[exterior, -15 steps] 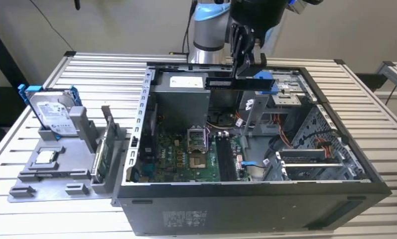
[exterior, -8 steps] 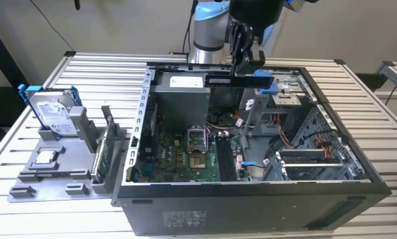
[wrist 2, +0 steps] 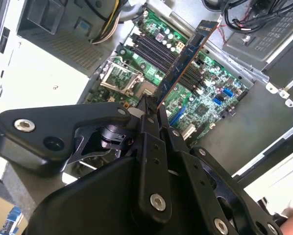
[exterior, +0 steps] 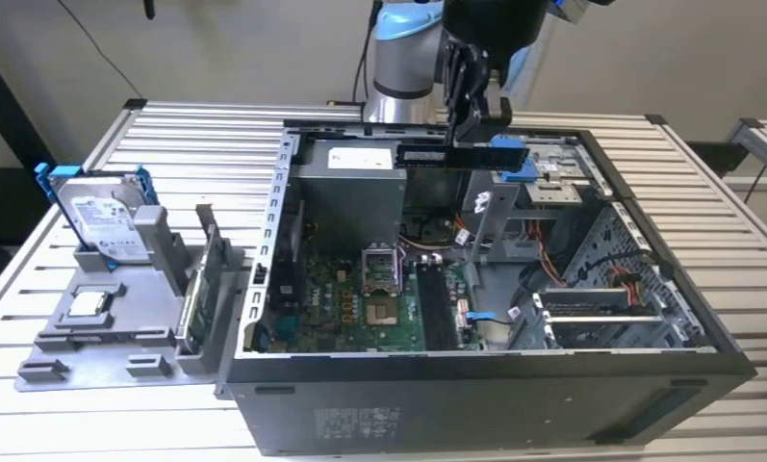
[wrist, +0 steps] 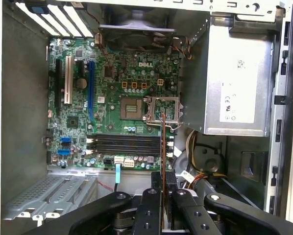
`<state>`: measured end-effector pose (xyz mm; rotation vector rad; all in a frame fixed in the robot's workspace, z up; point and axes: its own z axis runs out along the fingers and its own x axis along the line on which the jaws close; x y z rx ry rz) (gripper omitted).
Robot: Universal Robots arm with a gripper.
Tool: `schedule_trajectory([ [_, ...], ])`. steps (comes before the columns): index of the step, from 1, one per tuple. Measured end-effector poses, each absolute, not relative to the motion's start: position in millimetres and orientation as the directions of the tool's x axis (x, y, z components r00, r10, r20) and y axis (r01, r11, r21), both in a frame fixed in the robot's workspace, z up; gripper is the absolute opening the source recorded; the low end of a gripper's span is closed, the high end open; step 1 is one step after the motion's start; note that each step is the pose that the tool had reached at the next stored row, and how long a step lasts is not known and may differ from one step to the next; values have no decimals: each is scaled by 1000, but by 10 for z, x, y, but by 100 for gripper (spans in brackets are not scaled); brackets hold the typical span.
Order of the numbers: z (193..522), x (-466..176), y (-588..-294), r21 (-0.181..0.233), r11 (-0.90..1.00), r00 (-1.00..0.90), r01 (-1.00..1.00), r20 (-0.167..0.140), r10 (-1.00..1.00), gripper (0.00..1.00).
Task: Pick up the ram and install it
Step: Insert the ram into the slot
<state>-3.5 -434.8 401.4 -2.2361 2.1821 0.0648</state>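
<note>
Pinching the ram (wrist 2: 185, 58), the jaws are closed on it, holding it above the motherboard (wrist: 112, 98).

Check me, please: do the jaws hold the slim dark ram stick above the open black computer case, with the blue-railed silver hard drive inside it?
Not inside: the exterior view shows the blue-railed silver hard drive standing on the grey holder outside the open black computer case. The gripper does hold the slim dark ram stick above it.
</note>
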Motion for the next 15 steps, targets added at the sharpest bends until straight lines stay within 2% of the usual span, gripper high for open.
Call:
schedule_trajectory([
  [15,4013,-35,-4347,17,40,-40,-999,-41,-998,14],
])
